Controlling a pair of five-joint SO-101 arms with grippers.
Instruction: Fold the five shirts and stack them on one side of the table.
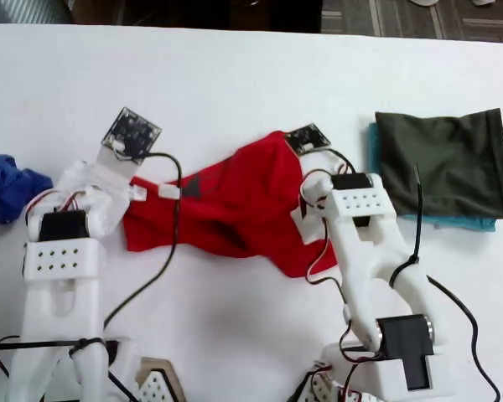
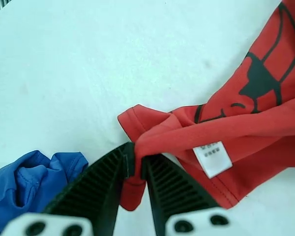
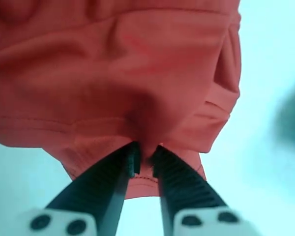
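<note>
The red shirt (image 1: 226, 201) lay bunched on the surface (image 1: 235, 75) between the arms. The left tool (image 2: 136, 164) pinched its edge by the label, and the right tool (image 3: 143, 160) was clamped on its hem. A green shirt (image 1: 448, 163) sat folded on a teal shirt (image 1: 457, 223) at the right side, and a blue shirt (image 1: 8, 188) lay crumpled at the left.

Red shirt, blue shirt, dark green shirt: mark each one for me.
Red shirt (image 1: 235, 209), high view, middle of the spread cloth.
Blue shirt (image 1: 12, 188), high view, its crumpled bulk.
Dark green shirt (image 1: 448, 163), high view, centre of the folded top.
</note>
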